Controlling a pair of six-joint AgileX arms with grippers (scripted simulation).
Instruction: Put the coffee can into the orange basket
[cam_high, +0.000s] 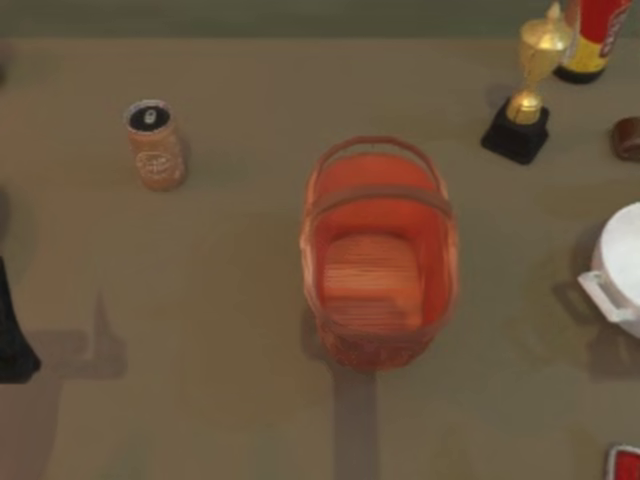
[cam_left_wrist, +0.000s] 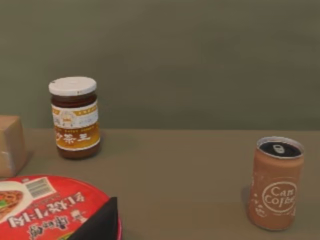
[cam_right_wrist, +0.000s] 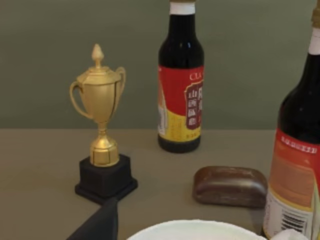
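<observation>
The coffee can (cam_high: 155, 146) is a small tan-orange cylinder with a silver top, upright at the table's back left. In the left wrist view the coffee can (cam_left_wrist: 275, 183) stands apart from everything, white print facing the camera. The orange basket (cam_high: 378, 255), oval with an arched handle, sits at the table's centre with nothing inside. My left gripper (cam_high: 12, 345) is parked at the left edge, well short of the can. Only a dark tip of my right gripper (cam_right_wrist: 102, 222) shows, near the trophy and above the white pot's rim.
A gold trophy (cam_high: 528, 85) on a black base, a red-and-yellow bottle (cam_high: 592, 40) and a brown block (cam_high: 627, 138) stand at the back right. A white pot (cam_high: 622, 268) sits at the right edge. A jar (cam_left_wrist: 74, 117) and a red bowl lid (cam_left_wrist: 45, 207) lie near my left gripper.
</observation>
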